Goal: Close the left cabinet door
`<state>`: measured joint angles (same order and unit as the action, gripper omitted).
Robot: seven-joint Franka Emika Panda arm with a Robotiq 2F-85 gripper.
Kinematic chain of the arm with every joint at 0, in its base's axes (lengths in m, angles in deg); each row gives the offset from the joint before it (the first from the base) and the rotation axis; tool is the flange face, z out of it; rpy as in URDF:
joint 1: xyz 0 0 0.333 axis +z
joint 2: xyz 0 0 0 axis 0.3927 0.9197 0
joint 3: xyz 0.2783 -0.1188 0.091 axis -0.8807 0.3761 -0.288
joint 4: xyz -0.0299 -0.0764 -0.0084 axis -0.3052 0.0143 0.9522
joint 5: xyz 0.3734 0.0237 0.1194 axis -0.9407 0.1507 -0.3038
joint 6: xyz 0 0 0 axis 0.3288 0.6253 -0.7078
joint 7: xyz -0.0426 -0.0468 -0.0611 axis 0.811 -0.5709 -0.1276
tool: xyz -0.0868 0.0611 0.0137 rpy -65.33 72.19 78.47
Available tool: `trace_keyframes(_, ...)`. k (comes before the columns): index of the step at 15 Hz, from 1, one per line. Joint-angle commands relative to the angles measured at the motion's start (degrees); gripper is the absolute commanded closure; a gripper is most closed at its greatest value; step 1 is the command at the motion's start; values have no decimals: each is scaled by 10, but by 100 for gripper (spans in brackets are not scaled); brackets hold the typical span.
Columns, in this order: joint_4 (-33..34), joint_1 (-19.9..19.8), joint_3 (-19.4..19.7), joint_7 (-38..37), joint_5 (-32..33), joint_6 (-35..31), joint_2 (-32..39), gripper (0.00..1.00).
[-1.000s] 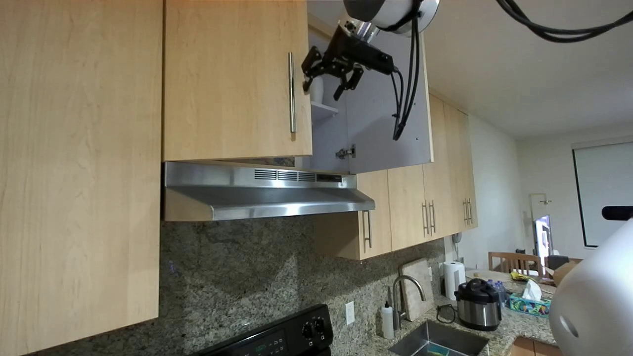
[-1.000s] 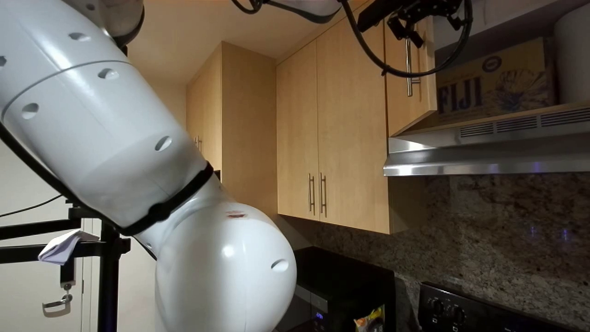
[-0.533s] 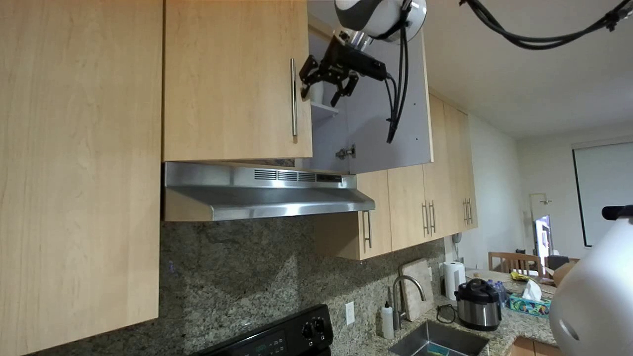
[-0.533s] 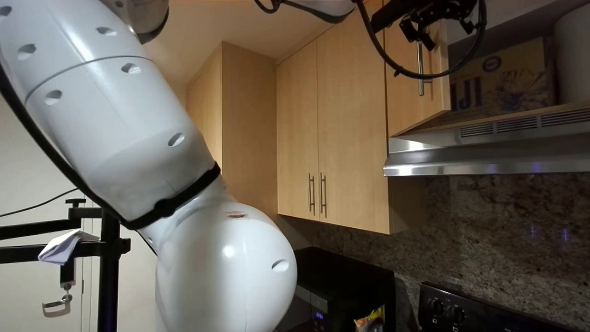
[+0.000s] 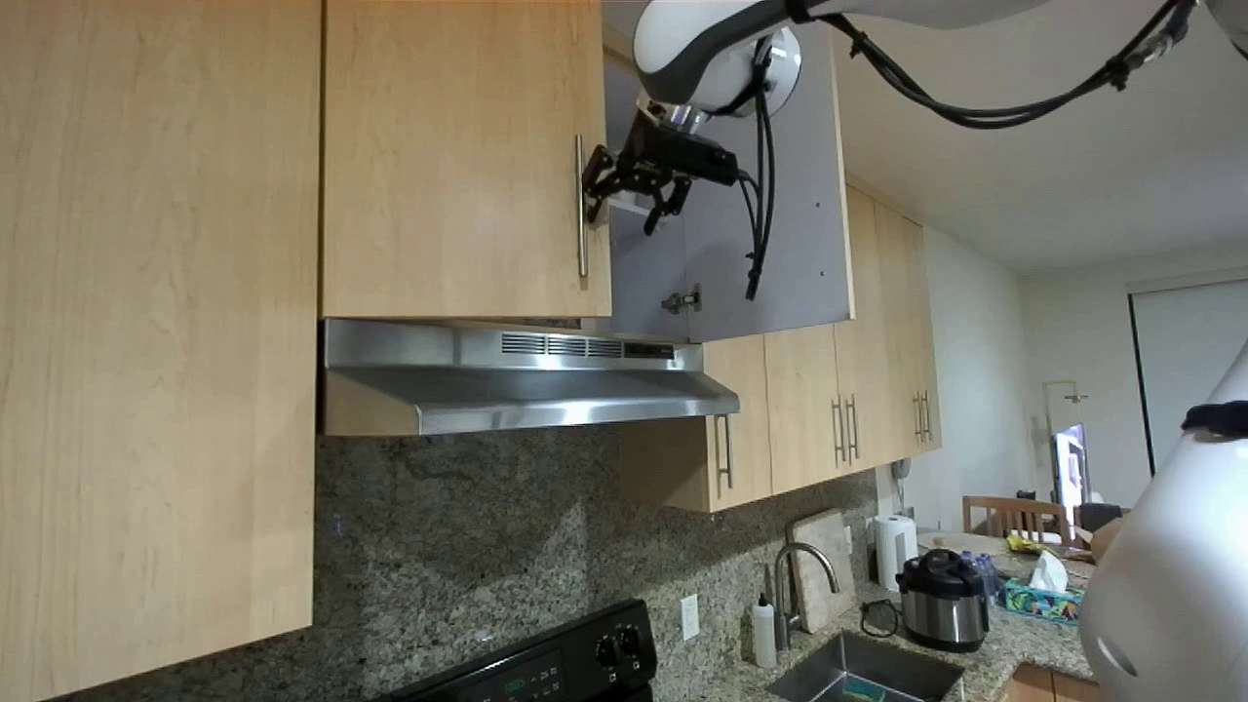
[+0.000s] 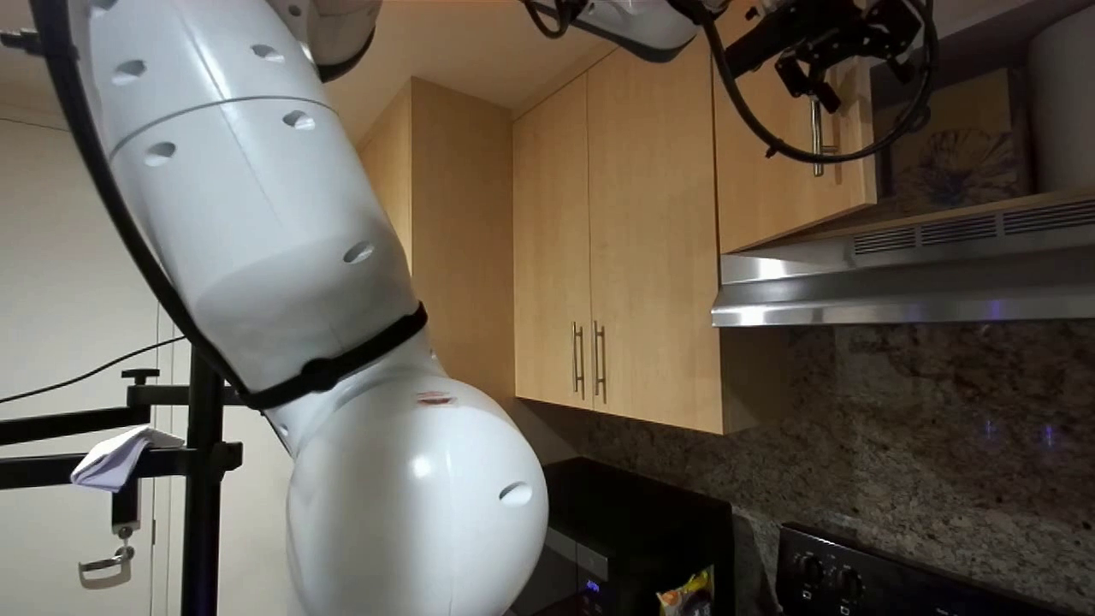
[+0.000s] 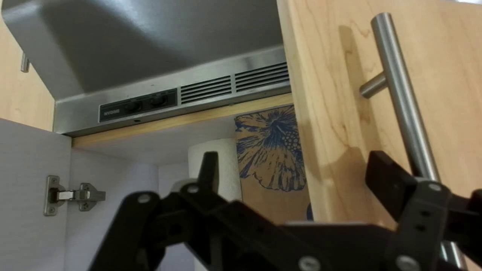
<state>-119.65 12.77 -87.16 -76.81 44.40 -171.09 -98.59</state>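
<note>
The black two-fingered gripper point(image 7: 297, 174) was spread wide, gripping nothing, one finger point(image 7: 388, 180) close beside the slim brushed-silver bar handle point(image 7: 406, 101) — touching or not, unclear — of the flat honey-wood left cabinet door point(image 5: 453, 166), which hung ajar above the stainless-steel range hood point(image 5: 546, 385); rightward in an exterior view, a door with pale grey-white inner face point(image 5: 804, 244) stood open.

Flat light honey-wood cab. door point(image 5: 453, 156): smooth, satin; slim silver bar handle point(image 7: 404, 98): brushed mtl; wide silver range hood point(image 5: 531, 382): smooth mtl, semi-gloss; rounded white robot arm point(image 6: 419, 505): glossy; blk two-finger gripper point(image 7: 294, 163): matt
</note>
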Motion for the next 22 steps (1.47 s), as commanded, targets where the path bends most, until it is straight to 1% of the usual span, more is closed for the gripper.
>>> trace_keyframes(1, 28, -14, 0, -47, 32, -3, 20, 0)
trace_keyframes(5, 51, -19, 6, -69, 44, 2, 34, 0)
trace_keyframes(9, 56, -20, 12, -76, 47, 3, 40, 0)
trace_keyframes(19, 43, -7, 19, -64, 27, -11, -9, 0)
trace_keyframes(22, 42, -1, 23, -51, 16, 4, -25, 0)
